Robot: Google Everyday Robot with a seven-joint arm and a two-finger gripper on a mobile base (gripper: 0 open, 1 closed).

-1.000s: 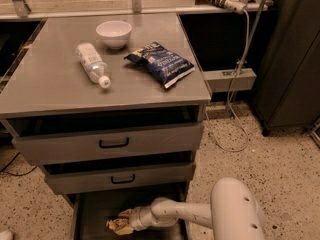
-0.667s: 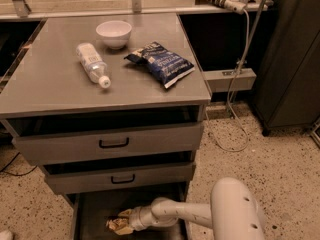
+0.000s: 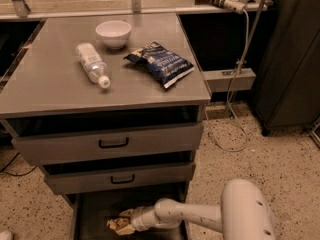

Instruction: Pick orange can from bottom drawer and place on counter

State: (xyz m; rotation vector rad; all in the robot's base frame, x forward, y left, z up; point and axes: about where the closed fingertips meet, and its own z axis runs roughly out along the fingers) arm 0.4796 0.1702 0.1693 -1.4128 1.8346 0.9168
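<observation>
Change: my gripper has closed. My hand (image 3: 126, 223) is staying low in the bottom drawer (image 3: 92, 211), and my arm has begun to draw back to the right.
Orange can (image 3: 114, 225): lying on the drawer floor, apparently touching my hand's tip. I cannot tell whether I am clamping it.
Task standing: I am judging this as the grasp stage, with the lift not yet begun.
Counter (image 3: 50, 89): carrying a white bowl (image 3: 113, 33), a clear bottle (image 3: 92, 65) lying on its side and a dark snack bag (image 3: 160, 63). Bare gray is showing at front left.
Room: speckled floor (image 3: 280, 154), with a white cable (image 3: 240, 74) hanging at right.
</observation>
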